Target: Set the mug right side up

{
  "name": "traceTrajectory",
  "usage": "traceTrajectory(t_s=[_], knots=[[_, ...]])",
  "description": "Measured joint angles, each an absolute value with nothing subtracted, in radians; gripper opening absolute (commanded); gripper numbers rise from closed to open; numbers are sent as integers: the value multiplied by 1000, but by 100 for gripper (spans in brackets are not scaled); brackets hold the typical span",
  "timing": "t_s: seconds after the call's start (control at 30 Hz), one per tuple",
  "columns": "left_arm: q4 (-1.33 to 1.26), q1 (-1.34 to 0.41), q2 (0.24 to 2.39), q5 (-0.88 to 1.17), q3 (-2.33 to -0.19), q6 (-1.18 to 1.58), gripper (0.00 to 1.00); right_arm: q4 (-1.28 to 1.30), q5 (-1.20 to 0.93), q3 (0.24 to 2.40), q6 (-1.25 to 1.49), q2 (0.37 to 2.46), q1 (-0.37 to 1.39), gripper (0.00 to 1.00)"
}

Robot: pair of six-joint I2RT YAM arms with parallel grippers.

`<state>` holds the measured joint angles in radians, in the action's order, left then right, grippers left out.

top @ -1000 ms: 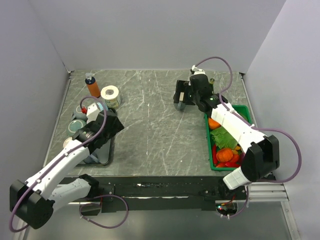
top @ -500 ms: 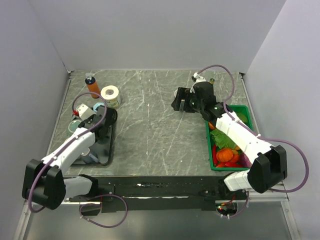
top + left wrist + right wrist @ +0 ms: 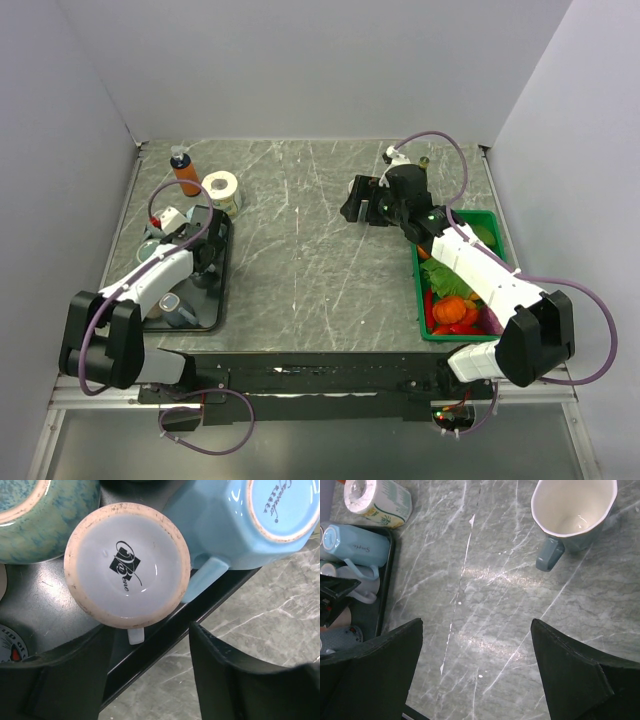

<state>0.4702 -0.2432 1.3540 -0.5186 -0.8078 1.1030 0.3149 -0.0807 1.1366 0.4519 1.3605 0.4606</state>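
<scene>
- White mug (image 3: 127, 570): upside down on the black tray (image 3: 40, 600), logo base facing up, handle stub at 6 o'clock in the left wrist view. The tray sits at 9 o'clock on the table (image 3: 300, 260).
- Left gripper (image 3: 147, 632): over the last second the arm has re-posed above the tray. Its jaws have drawn in from full width. They now stand apart on either side of the handle, and nothing is clamped.
- We read this as the grasp just starting. The turn-over is not begun.
- Neighbours: a light blue mug (image 3: 225, 525) lies at 2 o'clock, just beside or touching. A green cup (image 3: 35, 515) is at 10 o'clock. Quarters are tight for a lift.
- Grey mug (image 3: 572, 510): mouth up, standing free, at 1 o'clock in the right wrist view.
- Right gripper (image 3: 476, 625): jaws wide and empty, barely shifted. That mug looks finished.
</scene>
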Motion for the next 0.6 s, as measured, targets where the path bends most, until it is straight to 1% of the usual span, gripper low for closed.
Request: traceTrajectory(t_s=[0.13, 0.27, 0.3, 0.37, 0.53, 0.6], knots=[[466, -241, 1369, -516, -805, 1101, 56, 315, -80, 1137, 451, 1360, 461, 94], [458, -238, 1382, -517, -796, 1103, 46, 315, -80, 1137, 451, 1360, 461, 94], [458, -238, 1384, -518, -794, 1104, 44, 315, -80, 1137, 451, 1360, 461, 93], [456, -237, 1389, -520, -791, 1105, 42, 315, -80, 1137, 451, 1359, 461, 93], [457, -233, 1398, -521, -789, 1105, 42, 315, -80, 1136, 452, 1356, 461, 93], [457, -232, 1401, -522, -789, 1105, 41, 315, -80, 1136, 452, 1356, 461, 93]])
